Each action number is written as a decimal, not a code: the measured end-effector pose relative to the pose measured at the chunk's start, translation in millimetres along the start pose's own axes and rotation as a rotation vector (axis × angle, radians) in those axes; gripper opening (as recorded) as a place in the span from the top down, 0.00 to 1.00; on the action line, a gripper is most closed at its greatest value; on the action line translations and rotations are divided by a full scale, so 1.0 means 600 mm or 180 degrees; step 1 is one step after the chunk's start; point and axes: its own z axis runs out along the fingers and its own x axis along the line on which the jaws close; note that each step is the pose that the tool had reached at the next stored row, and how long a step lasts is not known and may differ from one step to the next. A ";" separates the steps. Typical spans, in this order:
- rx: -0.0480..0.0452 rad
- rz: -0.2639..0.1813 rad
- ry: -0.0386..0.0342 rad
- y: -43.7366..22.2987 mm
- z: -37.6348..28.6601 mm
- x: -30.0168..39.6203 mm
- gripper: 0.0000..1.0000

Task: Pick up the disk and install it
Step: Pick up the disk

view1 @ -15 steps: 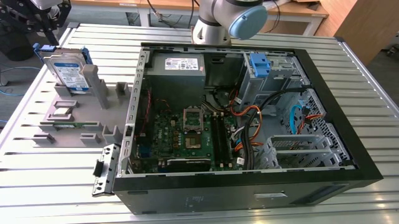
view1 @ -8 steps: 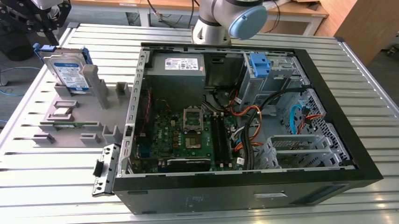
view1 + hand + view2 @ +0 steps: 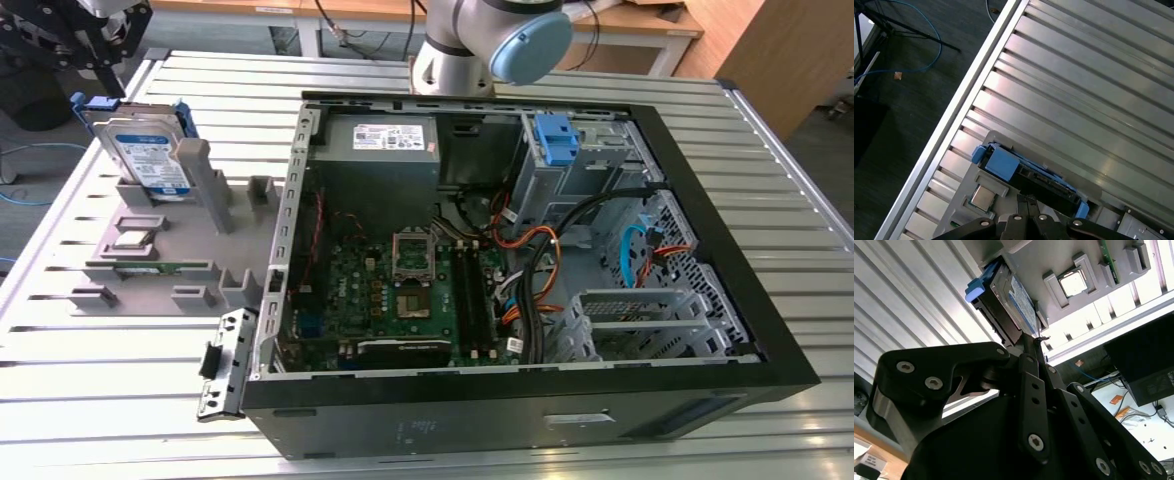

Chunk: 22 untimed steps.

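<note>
The disk stands upright on its edge in a slot at the far end of a grey holder, on the exterior view's left. It is silver with a white-and-blue label and blue rails. My gripper hangs just above the disk's top edge, apart from it. In both wrist views the fingertips meet with nothing between them, so the gripper is shut. The disk lies just beyond the tips there, and the disk shows its blue rail end ahead of the gripper.
An open black computer case lies on the slatted metal table, with a motherboard, cables, a grey power supply and a blue bracket in its drive bay. The holder also carries a processor chip and a memory stick. The table edge runs close to the left of the holder.
</note>
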 end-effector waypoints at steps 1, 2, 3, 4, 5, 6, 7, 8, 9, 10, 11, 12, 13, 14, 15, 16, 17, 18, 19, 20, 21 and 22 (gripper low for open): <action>0.0000 0.0000 0.0000 0.000 0.000 0.000 0.89; 0.0000 0.0000 0.0000 0.000 0.000 0.000 0.89; 0.0000 0.0000 0.0000 0.000 0.000 0.000 0.89; 0.0000 0.0000 0.0000 0.000 0.000 0.000 0.89; 0.0000 -0.0001 0.0000 0.000 0.000 0.000 0.89; 0.0000 -0.0001 0.0000 0.000 0.000 0.000 0.89; 0.0000 -0.0001 0.0000 0.000 0.000 0.000 0.89; 0.0000 -0.0002 0.0000 0.000 0.000 0.000 0.89; 0.0000 -0.0007 0.0001 0.000 0.000 0.000 0.89; 0.0000 -0.0023 0.0002 0.000 0.000 0.000 0.89; 0.0000 -0.0051 0.0004 0.000 0.000 0.000 0.89; 0.0000 -0.0083 0.0007 0.000 0.000 0.000 0.89; 0.0000 -0.0119 0.0010 0.000 0.000 0.000 0.89; 0.0000 -0.0152 0.0013 0.000 0.000 0.000 0.89; 0.0000 -0.0172 0.0014 0.000 0.000 0.000 0.89; 0.0000 -0.0174 0.0014 0.000 0.000 0.000 0.89; 0.0000 -0.0174 0.0014 0.000 0.000 0.000 0.89; 0.0000 -0.0174 0.0015 0.000 0.000 0.000 0.89; 0.0000 -0.0174 0.0014 0.000 0.000 0.000 0.89; 0.0000 -0.0174 0.0014 0.000 0.000 0.000 0.89; 0.0000 -0.0174 0.0014 0.000 0.000 0.000 0.89; 0.0000 -0.0174 0.0014 0.000 0.000 0.000 0.89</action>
